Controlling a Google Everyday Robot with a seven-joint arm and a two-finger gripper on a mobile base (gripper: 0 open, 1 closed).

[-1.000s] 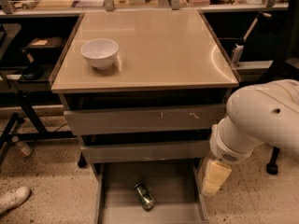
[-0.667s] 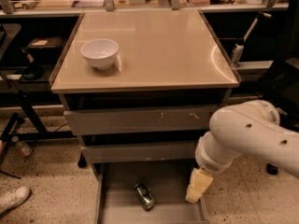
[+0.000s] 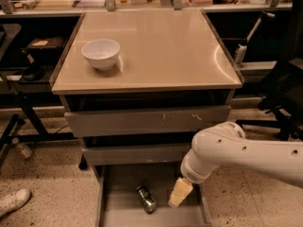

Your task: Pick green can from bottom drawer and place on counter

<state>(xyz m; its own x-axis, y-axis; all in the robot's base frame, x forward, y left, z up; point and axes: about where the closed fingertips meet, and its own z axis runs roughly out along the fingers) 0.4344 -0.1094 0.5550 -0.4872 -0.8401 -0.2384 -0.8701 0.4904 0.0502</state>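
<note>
Beige, glossy, square: counter (image 3: 161, 51) capping the grey cabinet (image 3: 71, 126), thin grey edge all round, pale glare across the far half. Under it, two shallow grey drawers (image 3: 147, 120), one below the other, each with a dark gap above its front, scuff marks on the upper one. Lowest of all, bottom drawer (image 3: 118, 186), pulled well out over the speckled floor (image 3: 52, 183), a wide shallow grey tray with low side walls.

Coming in from the right edge: white arm (image 3: 251, 151), thick and smooth, a few small dark holes along its shell. Runs almost level at about the height of the middle drawer, then bends at a rounded joint and turns down toward the open tray. Crosses in front of the cabinet's lower right corner and hides part of the tray's right wall.

On the counter's left part, white bowl (image 3: 101, 54), upright.

At the arm's tip, gripper (image 3: 180, 193): a cream-coloured wedge pointing down and slightly left, inside the bottom drawer near its right side, low over the tray floor. Open or closed: cannot tell.

Left of it, can (image 3: 146, 198): slim, dark green mottled label, paler metal at the ends. Lies on its side on the tray floor, roughly mid-width, set diagonally, one end toward the back left, the other toward the front right. Near the gripper, not touching it, a strip of bare grey tray floor between the two.
</note>
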